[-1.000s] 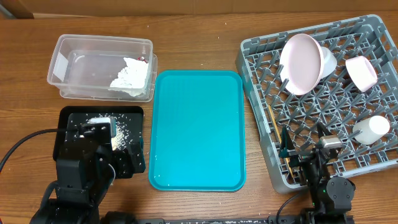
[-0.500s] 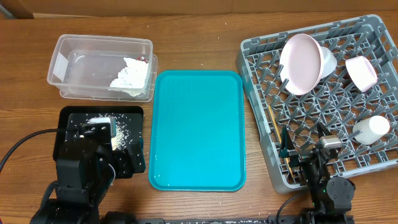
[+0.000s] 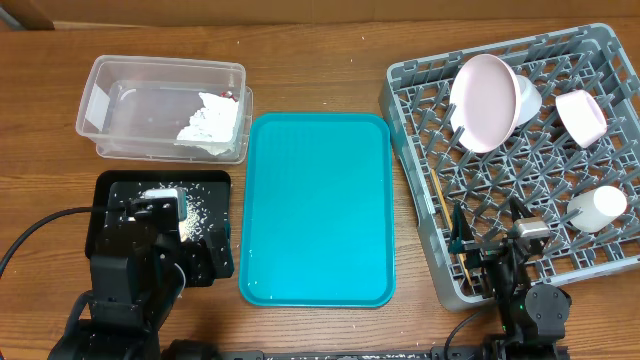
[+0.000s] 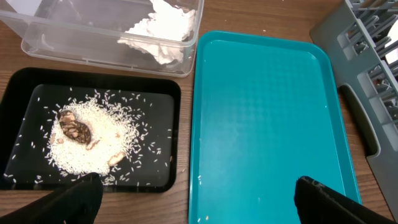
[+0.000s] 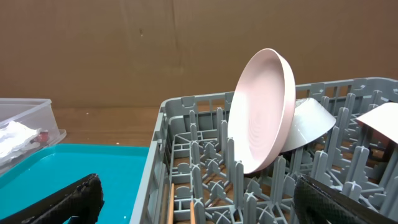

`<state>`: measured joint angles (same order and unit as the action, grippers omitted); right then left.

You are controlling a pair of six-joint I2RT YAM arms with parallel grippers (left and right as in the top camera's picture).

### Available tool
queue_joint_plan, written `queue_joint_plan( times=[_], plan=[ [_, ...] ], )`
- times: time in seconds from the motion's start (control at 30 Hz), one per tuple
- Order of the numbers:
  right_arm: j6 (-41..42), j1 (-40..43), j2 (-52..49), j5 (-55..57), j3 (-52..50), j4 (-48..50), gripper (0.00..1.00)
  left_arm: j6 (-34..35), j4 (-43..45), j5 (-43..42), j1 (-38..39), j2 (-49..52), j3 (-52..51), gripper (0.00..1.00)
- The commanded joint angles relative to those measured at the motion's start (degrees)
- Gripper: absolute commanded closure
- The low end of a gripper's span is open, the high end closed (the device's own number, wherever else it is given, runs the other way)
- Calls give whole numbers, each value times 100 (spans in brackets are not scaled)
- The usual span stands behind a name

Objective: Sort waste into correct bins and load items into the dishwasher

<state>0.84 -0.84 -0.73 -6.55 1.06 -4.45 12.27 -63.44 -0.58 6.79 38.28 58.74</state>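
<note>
The grey dishwasher rack [image 3: 500,165] at the right holds the pinkish plate [image 3: 483,100] on edge, a white bowl [image 3: 528,97] behind it, a second bowl [image 3: 582,115], the white cup [image 3: 598,207] and the chopsticks [image 3: 446,212] along its left side. The clear tub [image 3: 110,105] holds the crumpled napkin [image 3: 210,125] and the red wrapper [image 3: 229,96]. The black tray [image 4: 177,124] holds rice [image 4: 99,146] and the brown food piece [image 4: 74,129]. My left gripper [image 4: 198,208] is open and empty near the black tray's front right corner. My right gripper [image 5: 199,208] is open and empty over the rack's front left, above the chopsticks [image 5: 171,202].
The teal serving tray [image 3: 318,205] lies between the bins and the rack, with a few stray rice grains [image 4: 200,180] near its front left corner. A brown cardboard wall [image 5: 155,50] stands behind the table. Both arms sit at the table's front edge.
</note>
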Motion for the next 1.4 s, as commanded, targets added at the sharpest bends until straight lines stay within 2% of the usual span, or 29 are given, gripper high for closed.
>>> queue_joint_plan(
  times=[0.0,0.27,0.47,0.77,0.93,0.97,1.07,1.17,1.23,1.37],
  plan=[
    [-20,-17,57,70,-61,24,0,103,2,81,26,-13,-13,0],
    [-20,-17,57,72,-61,24,0,-52,-66,380,-37,-623,-466,0],
    [-20,-17,57,72,-61,24,0,-50,793,417,-87,-1606,-1709,0],
    [-20,-17,57,72,-61,24,0,-48,3976,409,-87,-3053,-4177,0],
    [-20,-17,57,70,-61,24,0,-74,5329,415,-114,-3744,-5147,0],
    [-20,-17,57,70,-61,24,0,-92,5831,413,-151,-3810,-5416,0],
    [-20,-17,57,70,-61,24,0,-282,6599,289,-164,-3810,-5821,0],
    [-20,-17,57,72,-61,24,0,-730,6345,-149,-162,-3810,-5849,0],
    [-20,-17,57,72,-61,24,0,-754,5980,-254,-166,-3810,-5849,0],
    [-20,-17,57,70,-61,24,0,-758,5925,-225,-168,-3810,-5849,0]
  ],
)
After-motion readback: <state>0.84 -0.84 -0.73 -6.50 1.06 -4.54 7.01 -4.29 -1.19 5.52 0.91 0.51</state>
